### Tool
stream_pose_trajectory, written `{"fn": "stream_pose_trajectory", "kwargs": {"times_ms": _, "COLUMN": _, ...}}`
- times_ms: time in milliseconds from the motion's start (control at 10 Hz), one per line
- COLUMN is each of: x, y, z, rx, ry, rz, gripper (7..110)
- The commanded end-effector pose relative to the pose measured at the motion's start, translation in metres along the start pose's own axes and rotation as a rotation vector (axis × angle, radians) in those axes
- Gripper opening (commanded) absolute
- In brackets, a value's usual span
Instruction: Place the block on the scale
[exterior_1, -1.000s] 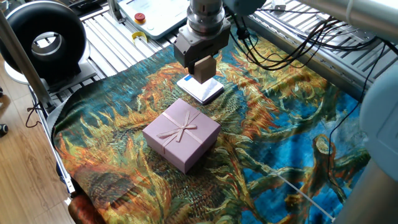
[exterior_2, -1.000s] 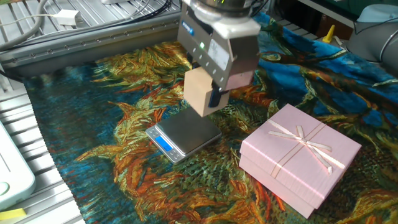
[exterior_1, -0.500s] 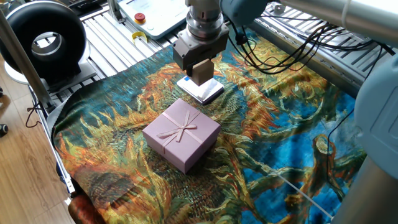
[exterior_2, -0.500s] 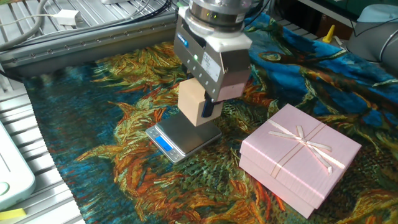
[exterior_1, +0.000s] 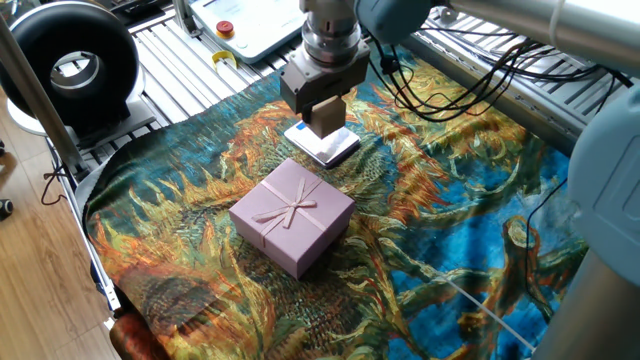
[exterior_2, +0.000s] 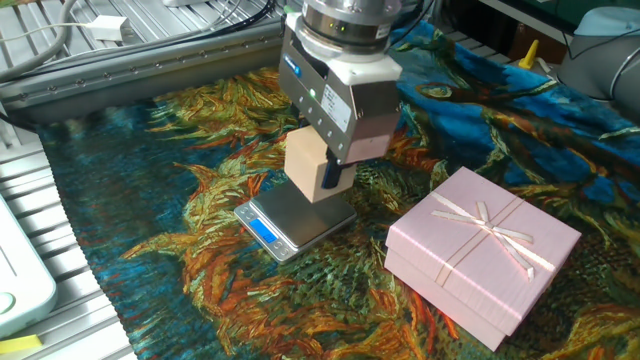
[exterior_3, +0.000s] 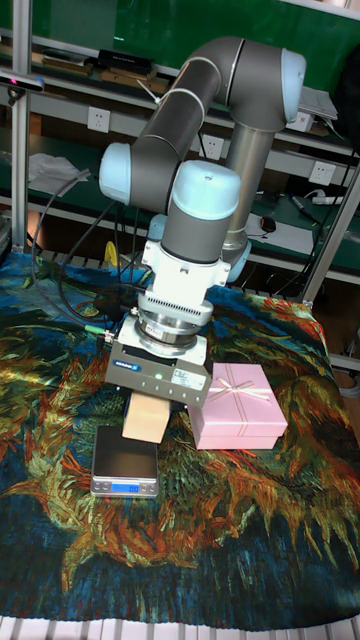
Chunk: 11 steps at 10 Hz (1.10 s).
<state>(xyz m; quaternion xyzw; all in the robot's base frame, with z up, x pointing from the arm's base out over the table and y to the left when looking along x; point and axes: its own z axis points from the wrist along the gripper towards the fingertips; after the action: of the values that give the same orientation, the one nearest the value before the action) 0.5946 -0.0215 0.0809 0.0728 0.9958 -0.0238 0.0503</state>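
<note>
The tan block (exterior_2: 312, 166) (exterior_1: 324, 113) (exterior_3: 146, 416) hangs just above the scale, with my gripper (exterior_2: 322, 170) (exterior_1: 322, 110) (exterior_3: 148, 412) shut on it. The scale (exterior_2: 291, 224) (exterior_1: 326, 146) (exterior_3: 125, 464) is a thin silver slab with a blue display, lying flat on the patterned cloth directly under the block. Whether the block's underside touches the platform, I cannot tell; a thin gap seems to remain in the tall fixed view.
A pink gift box with a bow (exterior_2: 482, 254) (exterior_1: 292, 216) (exterior_3: 237, 405) stands close beside the scale. A colourful cloth (exterior_1: 430, 230) covers the table. A black ring-shaped device (exterior_1: 68, 65) sits at the far left, and cables (exterior_1: 470, 70) trail behind the arm.
My gripper has lowered with the block toward the scale and shifted slightly over its platform. The scale and pink box have not moved.
</note>
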Motion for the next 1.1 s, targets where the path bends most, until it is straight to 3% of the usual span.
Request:
{"fn": "stream_pose_trajectory", "kwargs": {"times_ms": 0, "x": 0.023, "y": 0.007, "z": -0.002, "rx": -0.031, "ry": 0.094, "rz": 0.118, "gripper": 7}}
{"fn": "stream_pose_trajectory", "kwargs": {"times_ms": 100, "x": 0.027, "y": 0.017, "z": -0.003, "rx": -0.064, "ry": 0.116, "rz": 0.215, "gripper": 7}}
{"fn": "stream_pose_trajectory", "kwargs": {"times_ms": 200, "x": 0.022, "y": 0.020, "z": -0.003, "rx": -0.072, "ry": 0.103, "rz": 0.285, "gripper": 7}}
{"fn": "stream_pose_trajectory", "kwargs": {"times_ms": 400, "x": 0.013, "y": 0.011, "z": -0.002, "rx": -0.043, "ry": 0.062, "rz": 0.333, "gripper": 7}}
{"fn": "stream_pose_trajectory", "kwargs": {"times_ms": 700, "x": -0.002, "y": 0.009, "z": -0.001, "rx": -0.041, "ry": 0.002, "rz": 0.338, "gripper": 7}}
{"fn": "stream_pose_trajectory", "kwargs": {"times_ms": 1000, "x": -0.003, "y": 0.010, "z": -0.001, "rx": -0.047, "ry": -0.005, "rz": 0.305, "gripper": 7}}
